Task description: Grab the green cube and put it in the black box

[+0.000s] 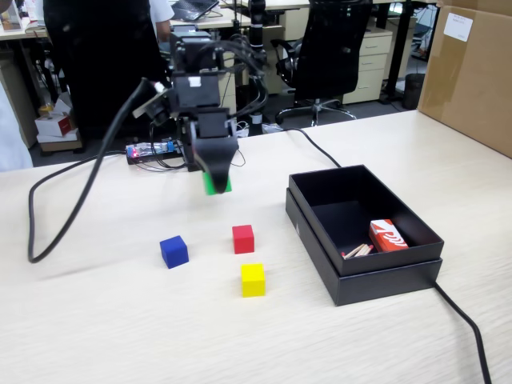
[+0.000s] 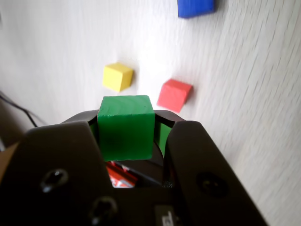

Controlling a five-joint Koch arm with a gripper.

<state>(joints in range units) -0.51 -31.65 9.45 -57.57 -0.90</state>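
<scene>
The green cube [image 2: 126, 128] fills the centre of the wrist view, clamped between my two black jaws. My gripper [image 2: 127, 136] is shut on it. In the fixed view the gripper [image 1: 214, 182] hangs above the table with the green cube [image 1: 218, 186] showing at its tip, well off the surface. The black box [image 1: 416, 276] stands to the right in the fixed view, clearly apart from the gripper. A sliver of the black box [image 2: 150, 170] and its red carton shows below the cube in the wrist view.
On the table lie a blue cube [image 1: 174, 251], a red cube [image 1: 243, 238] and a yellow cube [image 1: 253, 279], below and in front of the gripper. Inside the box are a red-and-white carton [image 1: 387, 236] and some sticks. A black cable [image 1: 56, 224] loops at left. A cardboard box [image 1: 472, 72] stands at far right.
</scene>
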